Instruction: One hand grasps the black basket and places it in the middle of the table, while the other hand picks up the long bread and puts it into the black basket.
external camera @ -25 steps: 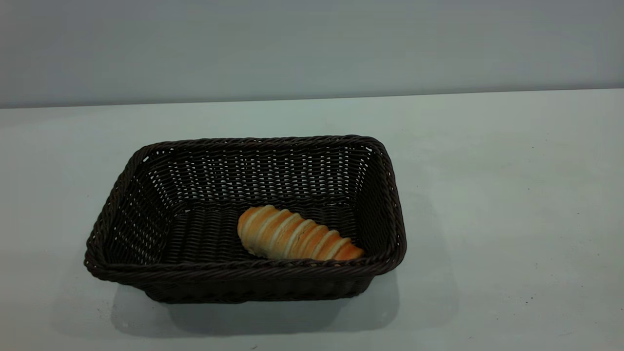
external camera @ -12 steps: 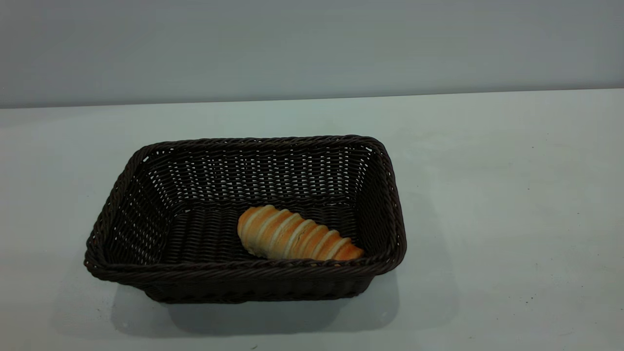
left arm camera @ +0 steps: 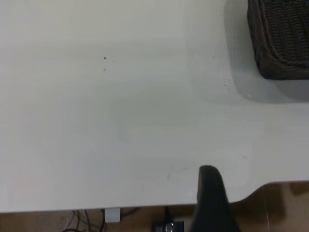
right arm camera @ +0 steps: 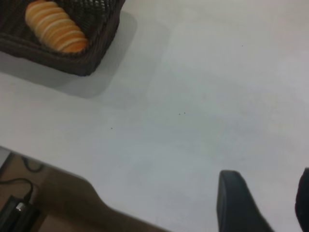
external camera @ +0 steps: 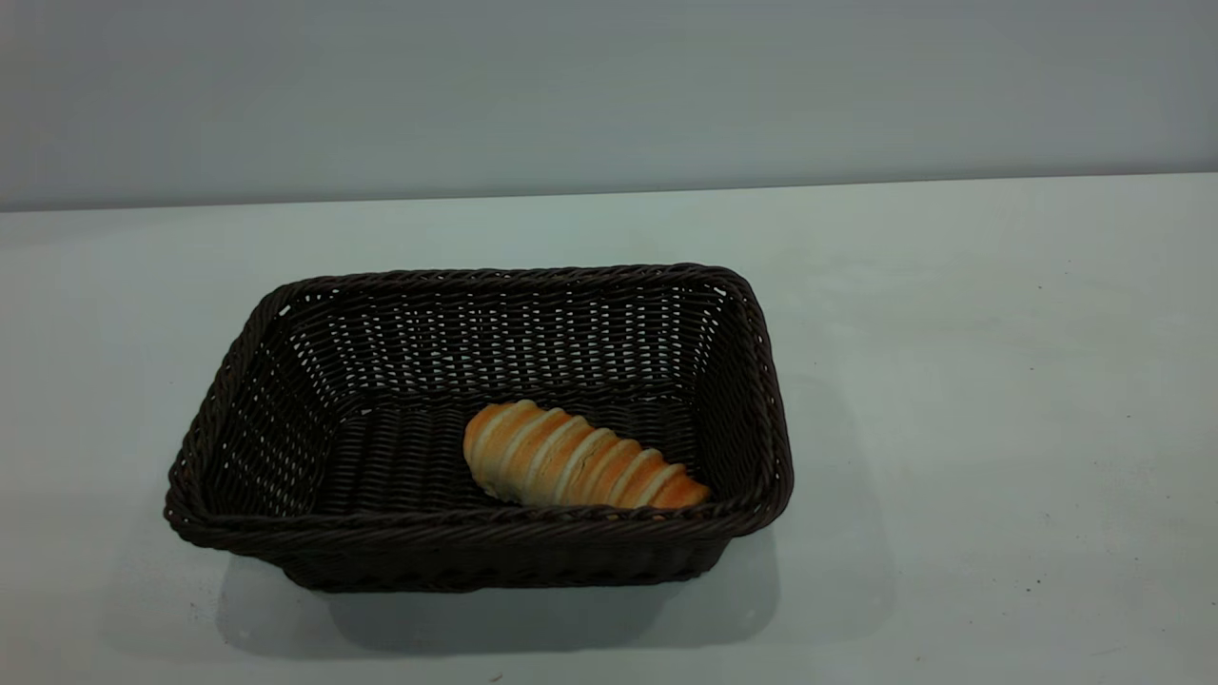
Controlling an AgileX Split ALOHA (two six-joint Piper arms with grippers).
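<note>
Inside the black basket (external camera: 476, 428) lies the long bread (external camera: 580, 466); well clear of it, the left gripper is spread open, the right gripper only partly open.

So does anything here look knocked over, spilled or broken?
Nothing stands out. The black basket sits flat on the table, and the long bread lies whole inside it, near its front right corner.

Basket (external camera: 476, 533) is looking like dark woven wicker, bread (external camera: 580, 466) is showing a smooth ridged crust, table (external camera: 952, 381) is looking matt white.
</note>
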